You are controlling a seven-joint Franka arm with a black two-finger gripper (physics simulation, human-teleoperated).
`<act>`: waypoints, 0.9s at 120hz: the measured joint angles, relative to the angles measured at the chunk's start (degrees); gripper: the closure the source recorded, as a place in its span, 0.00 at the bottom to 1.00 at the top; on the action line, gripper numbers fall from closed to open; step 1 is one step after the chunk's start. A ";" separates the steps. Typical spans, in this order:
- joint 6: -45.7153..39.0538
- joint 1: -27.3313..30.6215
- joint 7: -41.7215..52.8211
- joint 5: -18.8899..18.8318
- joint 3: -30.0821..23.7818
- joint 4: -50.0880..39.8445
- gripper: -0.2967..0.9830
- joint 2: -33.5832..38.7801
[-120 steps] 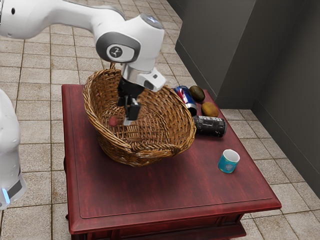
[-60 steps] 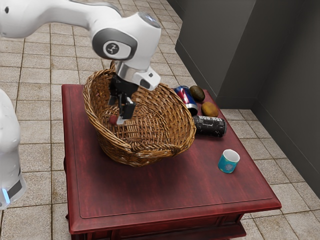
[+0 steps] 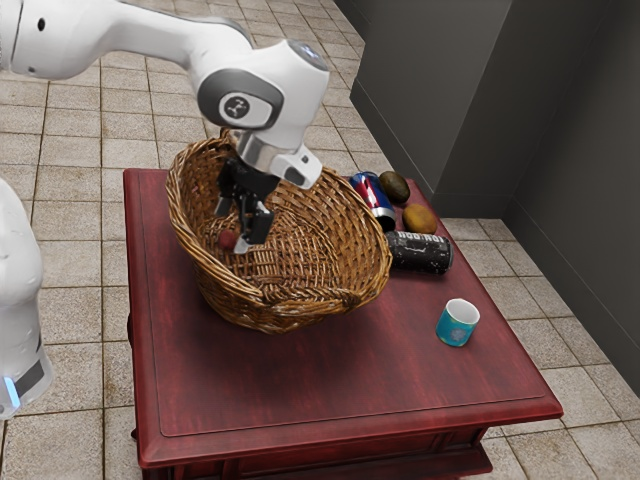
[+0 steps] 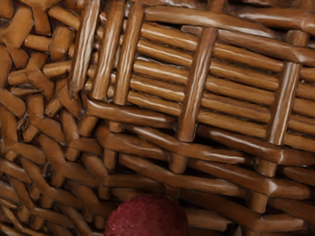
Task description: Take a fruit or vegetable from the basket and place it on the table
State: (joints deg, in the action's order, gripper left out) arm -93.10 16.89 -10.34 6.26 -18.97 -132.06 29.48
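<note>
Our round red fruit [image 3: 227, 240] lies inside the basket [image 3: 235, 302], just beside the fingertips; we cannot tell its long axis or which way it points. We reach down with our gripper [image 3: 233, 229] slightly tilted, fingers apart.

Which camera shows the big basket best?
The exterior view. There you see the basket's round rim, its outside and much of its inside, though the robot arm covers a bit. The wrist view shows part of its weave close up, but not its whole shape.
</note>
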 joint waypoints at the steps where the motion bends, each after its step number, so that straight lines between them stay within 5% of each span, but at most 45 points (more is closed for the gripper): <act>1: -0.05 -0.03 -0.01 -0.01 -0.09 -0.01 0.23 -0.01; 90: -2.19 2.73 -0.97 0.45 -2.77 -2.42 0.23 0.07; 108: -2.40 3.20 -1.06 0.49 -3.71 -2.16 0.37 0.02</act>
State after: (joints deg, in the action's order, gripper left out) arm -95.50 20.09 -11.40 6.74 -22.68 -134.22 29.50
